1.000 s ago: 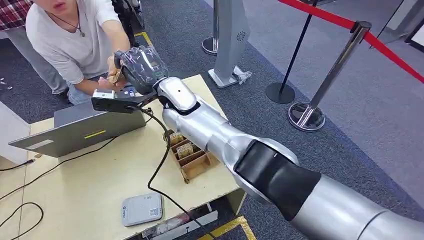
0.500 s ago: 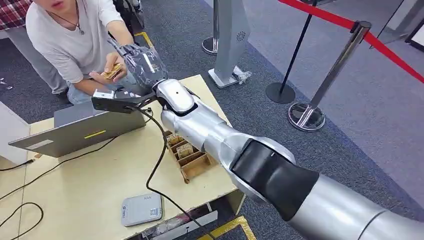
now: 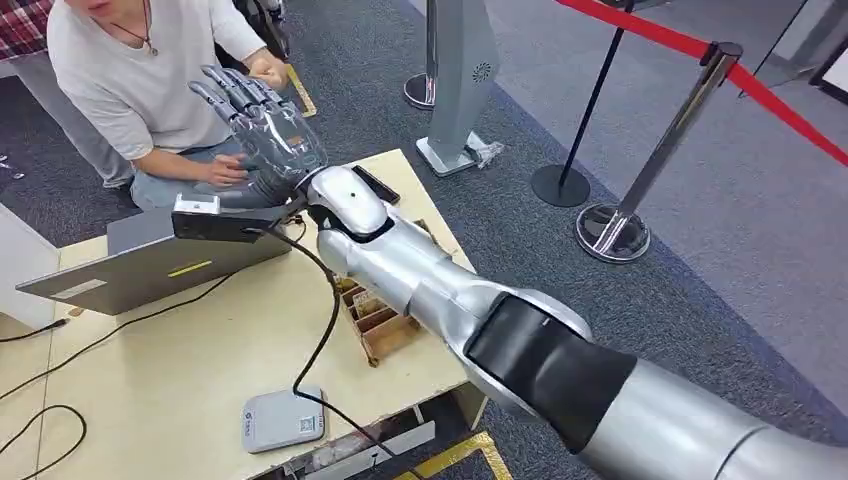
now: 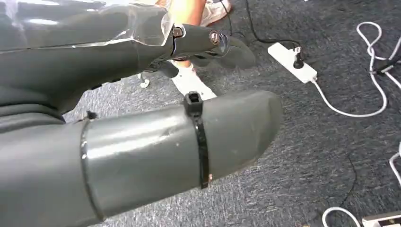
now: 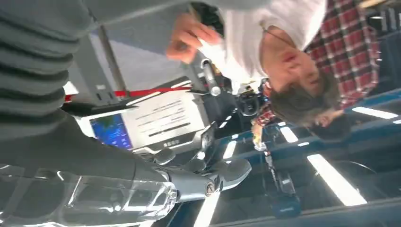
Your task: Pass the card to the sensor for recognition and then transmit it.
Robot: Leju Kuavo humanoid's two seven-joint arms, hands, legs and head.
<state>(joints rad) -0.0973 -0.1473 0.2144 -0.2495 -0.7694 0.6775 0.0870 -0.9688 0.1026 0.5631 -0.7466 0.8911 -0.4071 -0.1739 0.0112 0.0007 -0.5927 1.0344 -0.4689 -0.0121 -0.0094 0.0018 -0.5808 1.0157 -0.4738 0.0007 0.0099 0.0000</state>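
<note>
You see a phone-like device lying flat on the bench, dark, at the far edge just beside the right arm's wrist. The right robot hand is raised above the far edge of the bench, fingers spread wide, holding nothing. Below it sits the wrist camera, a dark slab in front of the grey laptop. A person sits opposite. Your left robot hand hangs over carpet, and you cannot tell how its fingers lie. A card box sits by the arm.
</note>
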